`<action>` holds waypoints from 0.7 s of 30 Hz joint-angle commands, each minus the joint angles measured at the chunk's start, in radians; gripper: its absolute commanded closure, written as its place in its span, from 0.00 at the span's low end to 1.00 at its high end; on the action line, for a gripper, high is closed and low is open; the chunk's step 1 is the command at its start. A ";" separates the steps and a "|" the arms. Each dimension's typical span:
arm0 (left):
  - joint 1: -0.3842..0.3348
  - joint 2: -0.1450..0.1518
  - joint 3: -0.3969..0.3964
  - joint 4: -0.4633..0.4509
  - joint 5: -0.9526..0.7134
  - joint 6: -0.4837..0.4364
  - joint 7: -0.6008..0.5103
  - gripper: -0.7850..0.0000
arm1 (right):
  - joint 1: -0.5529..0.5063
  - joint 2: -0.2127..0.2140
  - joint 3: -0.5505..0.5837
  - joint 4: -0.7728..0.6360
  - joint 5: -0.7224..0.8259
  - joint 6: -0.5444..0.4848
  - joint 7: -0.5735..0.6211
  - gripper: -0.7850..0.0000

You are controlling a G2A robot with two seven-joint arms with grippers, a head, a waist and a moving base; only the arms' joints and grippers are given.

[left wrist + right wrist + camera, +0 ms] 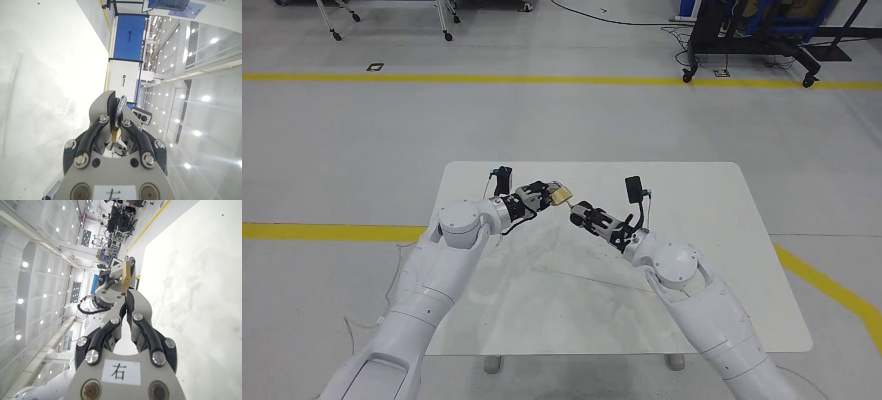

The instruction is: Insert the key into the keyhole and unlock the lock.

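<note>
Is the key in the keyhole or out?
In, apparently: the key in the right pincer runs into the base of the lock, no gap; depth cannot tell.

A white sticker [114, 192] on the back of the left gripper [118, 108] carries one black character, its lower part cut off at the picture's edge. A white label [121, 372] on the back of the right gripper [128, 294] carries one whole black character. In the room behind, seen from the left wrist, a blue partition panel [130, 37] bears a small dark logo and wordmark. The white panel [123, 80] beside it bears the same mark in dark print, with a finer line under it that is too small to read. Large dark letters [140, 55] run along a white wall beyond. A pale banner [187, 8] holds dark characters and a small logo.
</note>
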 commanded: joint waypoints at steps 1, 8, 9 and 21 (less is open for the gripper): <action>0.000 0.000 0.000 0.000 0.002 -0.001 -0.001 1.00 | 0.003 -0.001 -0.002 0.003 0.001 0.000 -0.001 1.00; 0.000 0.000 0.002 -0.001 0.005 -0.004 -0.005 1.00 | 0.004 -0.002 -0.004 0.004 -0.007 0.001 -0.004 1.00; 0.000 0.000 0.002 -0.001 0.007 -0.005 -0.005 1.00 | 0.004 -0.003 -0.004 0.003 -0.010 0.002 -0.006 1.00; 0.001 0.001 0.031 -0.024 0.074 -0.016 -0.009 1.00 | -0.001 -0.006 -0.007 -0.005 -0.037 0.013 -0.041 1.00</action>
